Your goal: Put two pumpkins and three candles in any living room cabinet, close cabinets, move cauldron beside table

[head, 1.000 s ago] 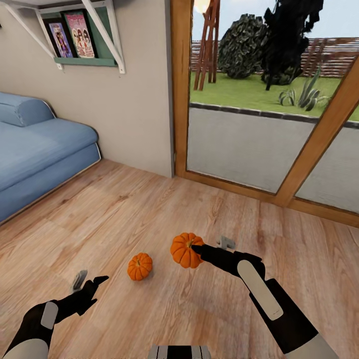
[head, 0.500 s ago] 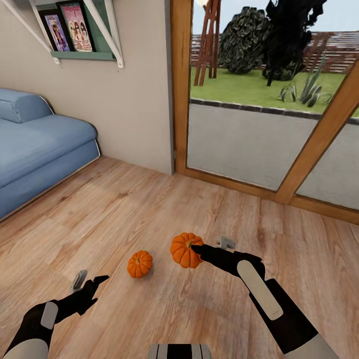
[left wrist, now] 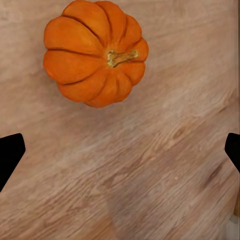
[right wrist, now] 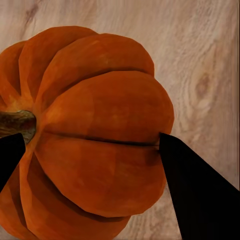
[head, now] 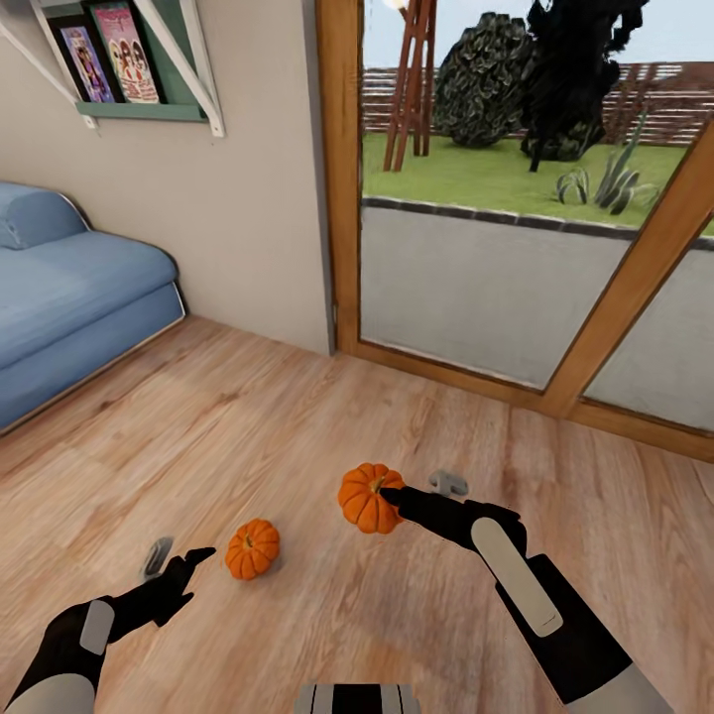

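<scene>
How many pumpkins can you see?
2. One pumpkin is held in the right end effector above the floor. The other sits on the floor just ahead of the open left end effector. More may be out of view.

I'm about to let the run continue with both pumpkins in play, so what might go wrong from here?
1. The right gripper pinches the held pumpkin near its stem with only the fingertips; the rounded ribs may slip out during travel.
2. The left gripper is open with the floor pumpkin off-centre from its fingers; closing now would likely miss or nudge it rolling across the wooden floor.
</scene>
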